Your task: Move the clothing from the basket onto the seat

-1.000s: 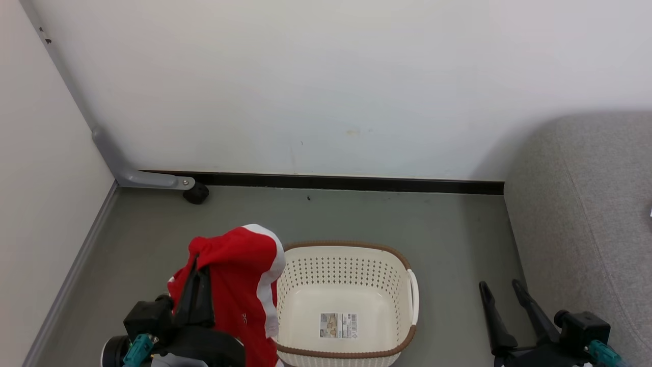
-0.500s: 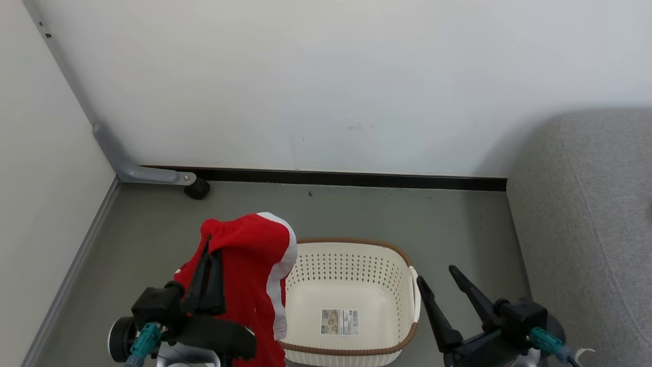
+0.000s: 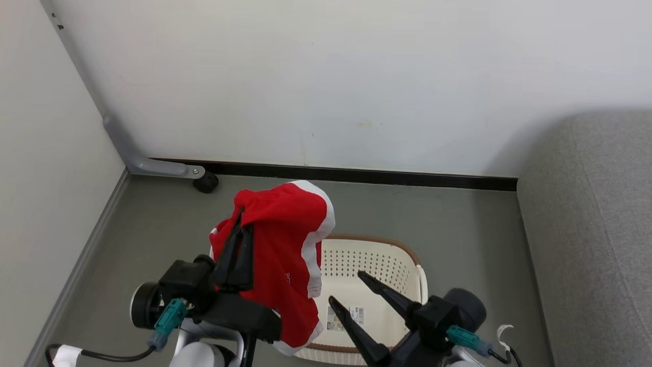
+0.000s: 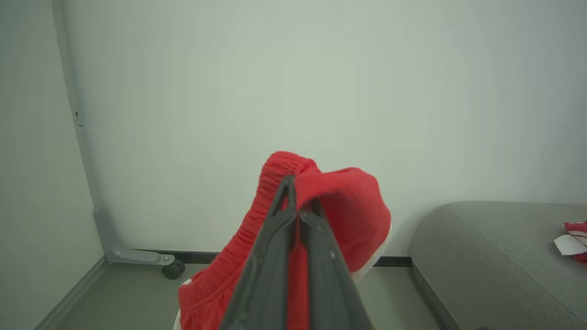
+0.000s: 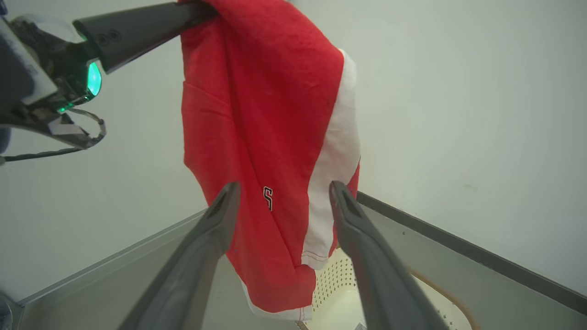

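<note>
Holding red garment (image 3: 285, 239) up w/ left pincer (image 3: 241, 220) so it hangs clear above basket (image 3: 402, 253), prob. ready for carry to seat (image 3: 586, 229). Left jaws clamped tight on waistband bunch. Right pincer (image 3: 346, 288) wide open, empty, lined up on hanging hem; contact unclear. Second garment (image 4: 577, 228) lies on seat.

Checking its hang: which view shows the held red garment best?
Right wrist view: the red garment hangs nearly whole, stripe visible. The left end effector hides part in head view; left wrist view catches bunched waistband.
</note>
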